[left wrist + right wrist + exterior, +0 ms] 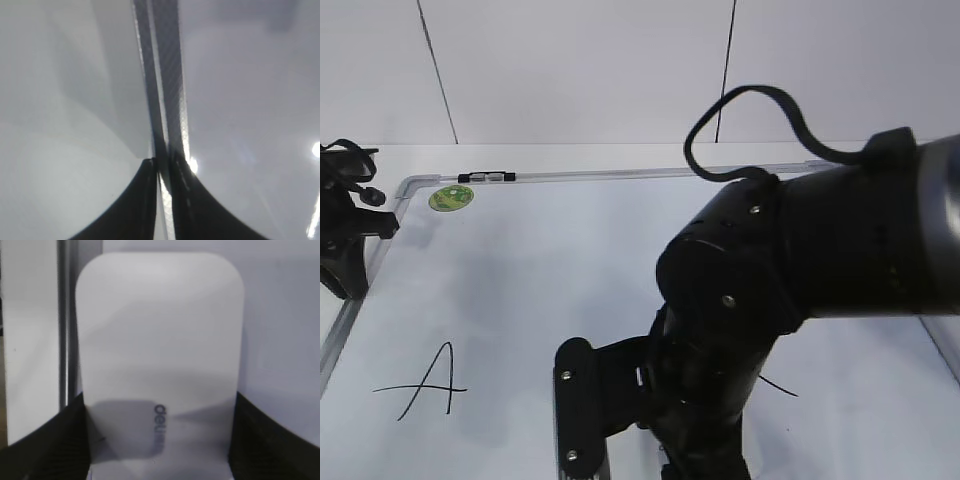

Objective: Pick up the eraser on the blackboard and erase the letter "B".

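Note:
The white eraser (160, 330) with small dark lettering fills the right wrist view, with the blackboard (280, 315) beneath it. My right gripper (160, 410) is closed on it, with one black jaw pressed against each long side. In the exterior view my right arm (770, 280) hangs low over the middle of the blackboard (550, 260) and hides the eraser and the letter "B". My left gripper (162, 167) is shut and empty over the board's grey frame (167, 75); in the exterior view it sits at the board's left edge (345, 250).
A black letter "A" (425, 385) is on the board's left part. A short black stroke (778, 385) shows right of the arm; I cannot tell which letter it belongs to. A green sticker (451, 197) and a marker clip (486, 177) sit at the far left corner.

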Controlling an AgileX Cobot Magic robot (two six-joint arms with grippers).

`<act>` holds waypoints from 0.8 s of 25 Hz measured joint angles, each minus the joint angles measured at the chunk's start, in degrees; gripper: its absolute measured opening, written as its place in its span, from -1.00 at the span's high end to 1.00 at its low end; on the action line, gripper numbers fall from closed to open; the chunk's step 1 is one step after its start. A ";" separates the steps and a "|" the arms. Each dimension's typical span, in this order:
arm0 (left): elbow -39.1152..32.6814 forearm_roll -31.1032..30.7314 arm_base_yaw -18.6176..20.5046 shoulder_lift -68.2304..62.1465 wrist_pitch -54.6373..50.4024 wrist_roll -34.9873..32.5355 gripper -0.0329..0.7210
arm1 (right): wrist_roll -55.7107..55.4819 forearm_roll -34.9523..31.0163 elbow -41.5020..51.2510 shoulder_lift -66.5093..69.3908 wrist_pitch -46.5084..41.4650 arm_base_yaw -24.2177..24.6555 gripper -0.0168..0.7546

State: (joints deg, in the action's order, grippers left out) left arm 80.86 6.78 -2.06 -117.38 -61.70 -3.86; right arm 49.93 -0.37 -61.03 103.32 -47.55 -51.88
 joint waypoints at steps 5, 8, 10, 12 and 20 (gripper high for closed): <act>0.00 0.00 0.00 0.00 0.00 0.00 0.77 | 0.00 -3.37 -5.31 3.14 0.10 -1.79 -0.50; 0.00 0.00 0.00 0.00 0.09 -0.10 0.77 | -0.64 -4.63 -8.59 5.22 -1.44 -2.14 -0.50; 0.00 0.00 0.00 0.00 0.09 -0.10 0.77 | -1.57 -4.73 -9.49 5.79 -2.71 -2.14 -0.50; 0.00 0.00 0.00 0.00 0.09 -0.10 0.77 | -2.12 -4.73 -9.72 5.88 -3.58 -2.18 -0.50; 0.00 0.00 0.00 0.00 0.22 -0.10 0.77 | -4.84 -4.14 -6.90 5.11 -1.04 -2.27 -0.50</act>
State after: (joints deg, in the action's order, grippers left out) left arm 80.86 6.78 -2.06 -117.38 -61.48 -3.96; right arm 45.09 -4.52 -67.92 108.43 -48.59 -54.15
